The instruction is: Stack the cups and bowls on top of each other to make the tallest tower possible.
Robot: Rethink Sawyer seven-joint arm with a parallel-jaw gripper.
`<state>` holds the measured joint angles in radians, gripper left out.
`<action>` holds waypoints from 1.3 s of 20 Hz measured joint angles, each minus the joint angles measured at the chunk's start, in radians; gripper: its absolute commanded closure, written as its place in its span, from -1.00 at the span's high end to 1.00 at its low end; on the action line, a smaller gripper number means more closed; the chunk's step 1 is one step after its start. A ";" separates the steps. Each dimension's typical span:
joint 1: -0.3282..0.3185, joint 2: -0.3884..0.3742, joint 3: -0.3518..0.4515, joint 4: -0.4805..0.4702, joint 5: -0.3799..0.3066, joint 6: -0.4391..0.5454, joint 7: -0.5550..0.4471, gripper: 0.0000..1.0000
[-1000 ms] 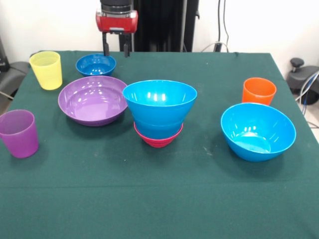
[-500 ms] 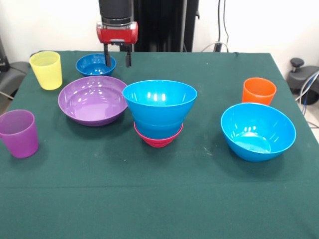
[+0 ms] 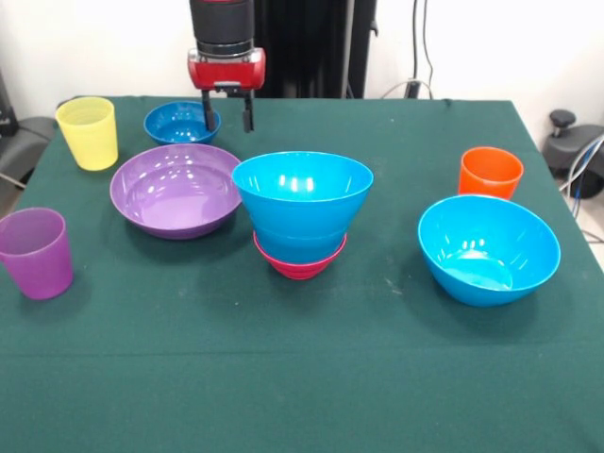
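Glossy blue bowl (image 3: 302, 206) nested upright in small magenta bowl (image 3: 299, 263)

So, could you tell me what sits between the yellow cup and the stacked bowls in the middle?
In the front view, the wide purple bowl lies between the yellow cup and the stacked bowls; the small blue bowl sits behind that line.

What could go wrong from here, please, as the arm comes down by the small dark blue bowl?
1. The open pincer straddles the right rim of the small dark blue glossy plastic bowl; a thin-rim pinch may slip or tip it.
2. The wide shallow purple plastic bowl sits just in front, so a dragged bowl could bump it.
3. The tower, light blue bowls on a small magenta bowl, looks top-heavy.
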<state>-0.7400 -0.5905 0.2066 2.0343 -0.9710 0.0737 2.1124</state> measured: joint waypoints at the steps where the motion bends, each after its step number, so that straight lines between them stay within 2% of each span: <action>1: -0.003 -0.002 0.001 0.000 0.000 0.000 0.000 1.00; 17: -0.069 -0.080 0.008 0.002 0.000 0.000 0.000 1.00; 26: -0.060 -0.076 0.005 0.003 -0.010 0.000 0.000 1.00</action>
<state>-0.7999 -0.6664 0.2118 2.0368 -0.9810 0.0738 2.1124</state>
